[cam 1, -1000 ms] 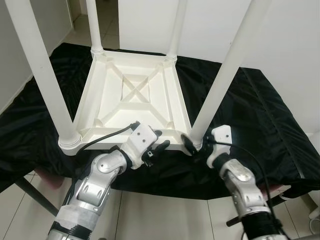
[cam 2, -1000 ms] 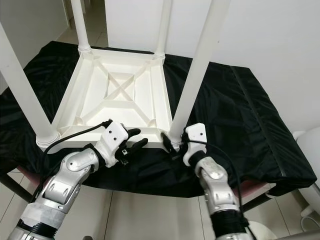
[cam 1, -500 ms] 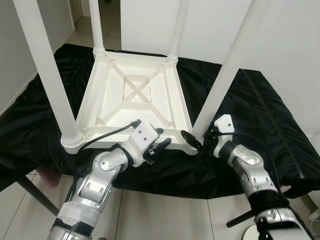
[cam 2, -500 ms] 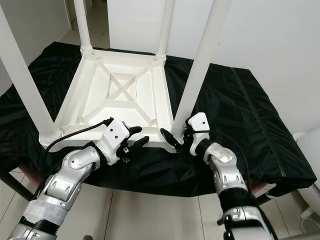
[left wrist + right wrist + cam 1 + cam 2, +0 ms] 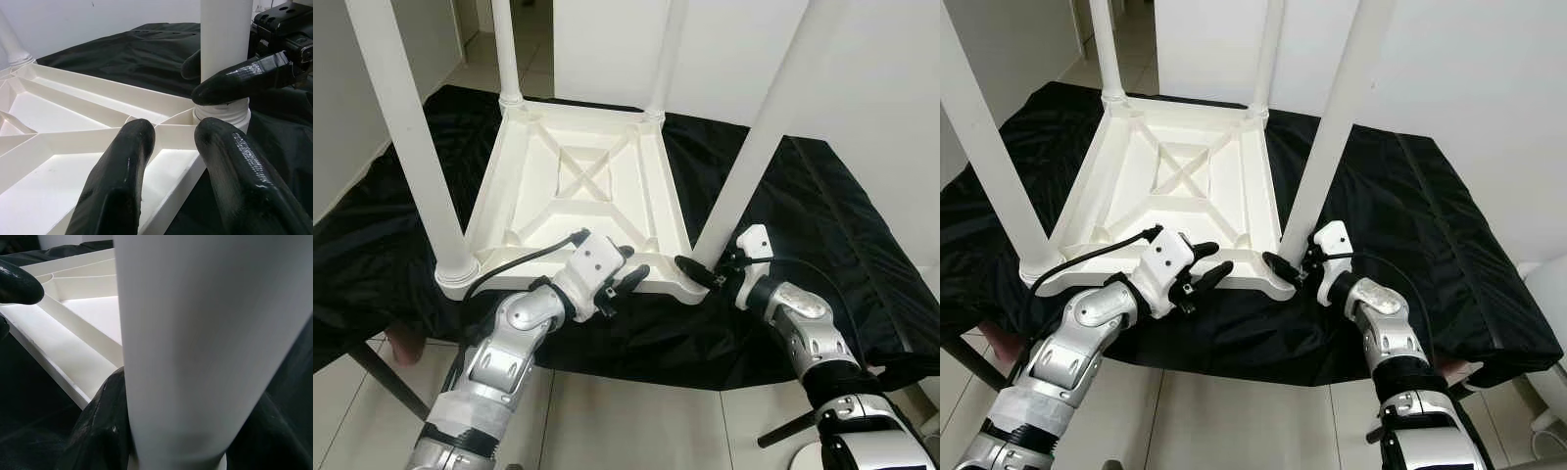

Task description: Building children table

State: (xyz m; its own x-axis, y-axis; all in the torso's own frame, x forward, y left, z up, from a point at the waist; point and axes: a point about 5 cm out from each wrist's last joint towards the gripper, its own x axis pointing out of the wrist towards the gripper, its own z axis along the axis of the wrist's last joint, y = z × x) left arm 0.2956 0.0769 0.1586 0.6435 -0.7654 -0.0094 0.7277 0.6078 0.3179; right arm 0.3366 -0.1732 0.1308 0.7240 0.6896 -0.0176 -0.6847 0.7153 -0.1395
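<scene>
A white children's table point(image 5: 578, 186) lies upside down on a black cloth, its four legs pointing up. My right gripper point(image 5: 697, 274) is shut on the base of the near right leg point(image 5: 744, 166). In the right wrist view the leg point(image 5: 205, 333) fills the gap between the black fingers point(image 5: 100, 431). My left gripper point(image 5: 628, 269) is open at the table's near rim, just left of that leg. In the left wrist view its fingers point(image 5: 122, 186) hover over the rim point(image 5: 166, 181), with the right gripper's finger point(image 5: 244, 78) wrapped round the leg ahead.
The black cloth point(image 5: 822, 206) covers a low surface whose front edge runs just below my grippers, with tiled floor point(image 5: 636, 421) beneath. The near left leg point(image 5: 411, 147) stands tall at the left. White walls close the back and right.
My right forearm has swung out to the right while its gripper stayed at the leg's base. The left gripper has stayed in place at the near rim.
</scene>
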